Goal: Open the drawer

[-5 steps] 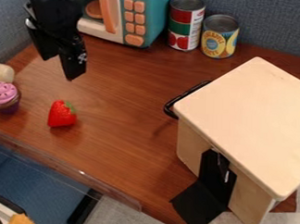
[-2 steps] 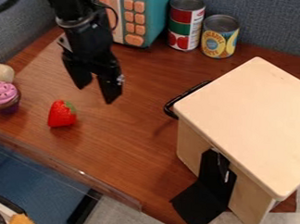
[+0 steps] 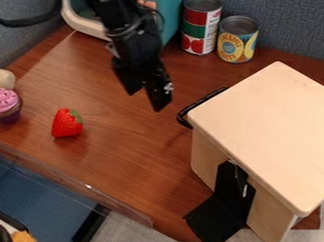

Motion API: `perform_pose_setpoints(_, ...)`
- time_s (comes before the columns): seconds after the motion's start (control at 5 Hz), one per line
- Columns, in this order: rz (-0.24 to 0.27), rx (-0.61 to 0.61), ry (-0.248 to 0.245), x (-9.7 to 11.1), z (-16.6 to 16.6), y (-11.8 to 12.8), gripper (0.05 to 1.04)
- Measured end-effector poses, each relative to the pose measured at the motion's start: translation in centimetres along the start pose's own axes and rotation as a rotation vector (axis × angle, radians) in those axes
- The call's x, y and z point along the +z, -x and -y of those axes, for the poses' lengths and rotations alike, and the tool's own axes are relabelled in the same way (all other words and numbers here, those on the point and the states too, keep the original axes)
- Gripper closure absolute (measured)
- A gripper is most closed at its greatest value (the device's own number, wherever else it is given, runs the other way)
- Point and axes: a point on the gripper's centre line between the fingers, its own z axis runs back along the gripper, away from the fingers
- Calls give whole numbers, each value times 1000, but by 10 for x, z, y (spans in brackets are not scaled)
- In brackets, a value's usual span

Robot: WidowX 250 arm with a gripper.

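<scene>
- The gripper point(image 3: 146, 98) hangs over the counter point(image 3: 116, 156), fingers parted, holding nothing.
- Just beside it, the drawer's black handle point(image 3: 200, 105) juts from the wooden box point(image 3: 265, 126), apart from the fingertips.
- A strawberry point(image 3: 67, 123) lies near a cupcake point(image 3: 5, 103).

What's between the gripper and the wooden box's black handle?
No object; in the camera view, only bare brown tabletop shows between the gripper and the black handle.

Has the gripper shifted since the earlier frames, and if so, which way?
Yes. The gripper has moved rightward across the table, past the strawberry and closer to the drawer's black handle, though it has not reached it.
</scene>
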Motion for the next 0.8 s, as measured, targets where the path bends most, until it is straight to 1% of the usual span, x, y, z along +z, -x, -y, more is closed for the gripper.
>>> perform_pose_setpoints(0.2, -5, -71, 5, -15, 4, -17, 85)
perform_pose_setpoints(0.4, -15, -119, 7, -27, 21, -33, 85)
perform_pose_setpoints(0.6, -2, -112, 23, -31, 32, -50, 85)
perform_pose_setpoints(0.8, -4, -79, 41, -38, 34, -57, 85)
